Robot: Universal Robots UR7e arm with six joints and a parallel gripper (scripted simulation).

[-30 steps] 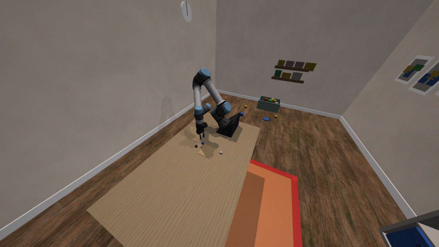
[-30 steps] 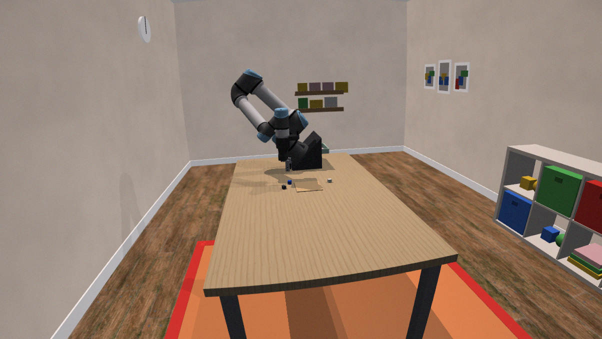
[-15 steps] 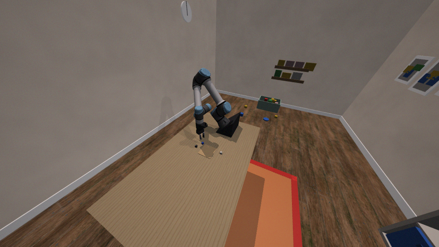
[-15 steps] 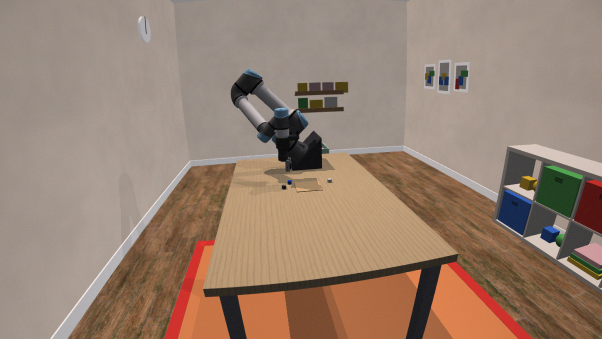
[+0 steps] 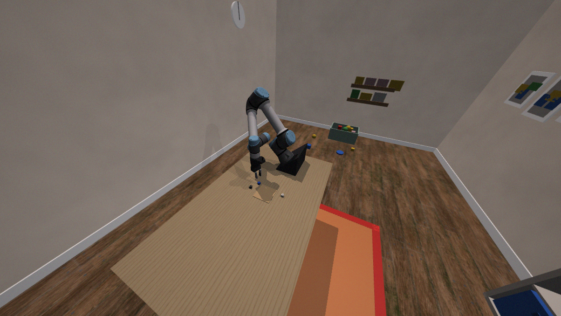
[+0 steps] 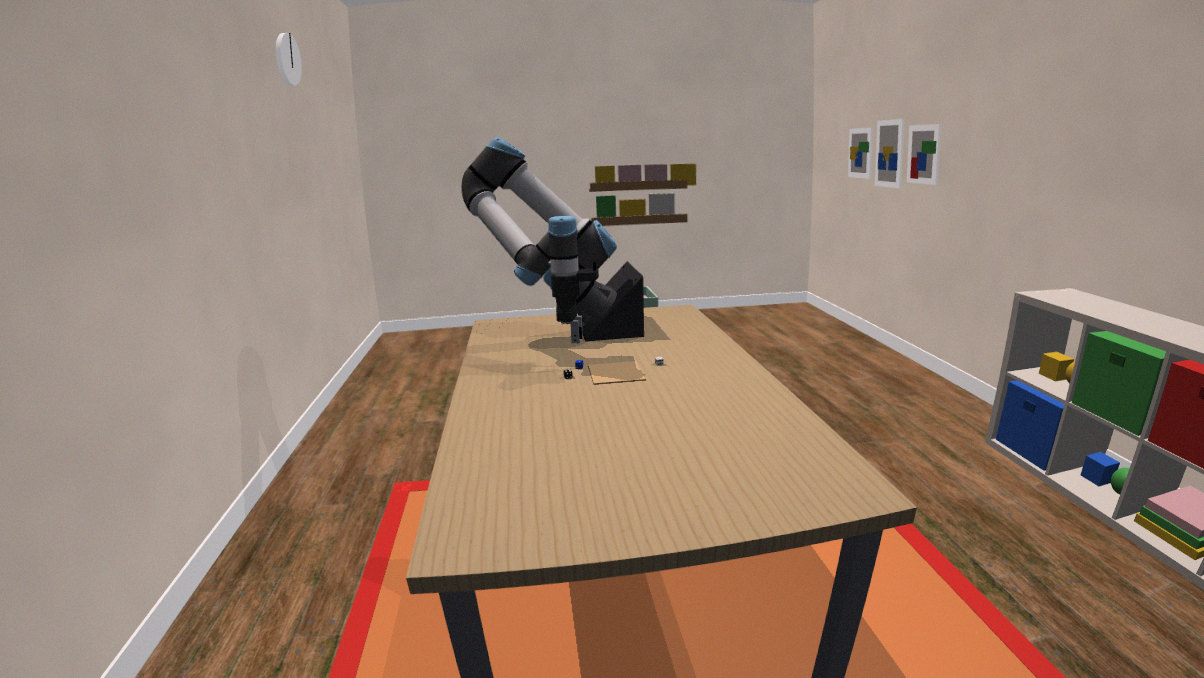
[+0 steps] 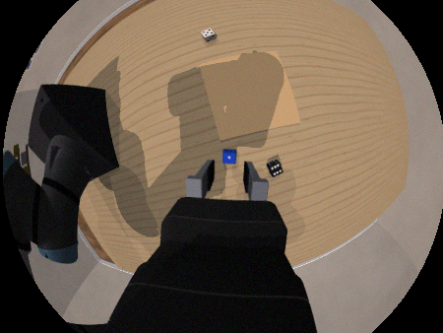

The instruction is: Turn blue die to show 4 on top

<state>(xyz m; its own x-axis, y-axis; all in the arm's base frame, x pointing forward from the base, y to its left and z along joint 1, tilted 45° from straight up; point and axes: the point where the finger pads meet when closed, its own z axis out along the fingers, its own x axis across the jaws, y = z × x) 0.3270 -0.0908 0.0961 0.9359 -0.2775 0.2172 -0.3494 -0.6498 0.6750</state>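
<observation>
While our gripper [image 5: 257, 174] [image 6: 576, 330] [image 7: 228, 169] hangs with fingers apart, the blue die [image 5: 259, 183] [image 6: 578, 364] [image 7: 229, 157] sits near the wrist view's centre, off the mat [image 5: 263, 194] [image 6: 616, 371] [image 7: 290, 110]. We judge this the approach; next we should centre over it and descend, avoiding the black die [image 5: 250, 186] [image 6: 567, 373] [image 7: 275, 167].

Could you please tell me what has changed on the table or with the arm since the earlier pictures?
Nothing visibly changed: the fingers, blue die, black die, white die and mat look as they did.
</observation>
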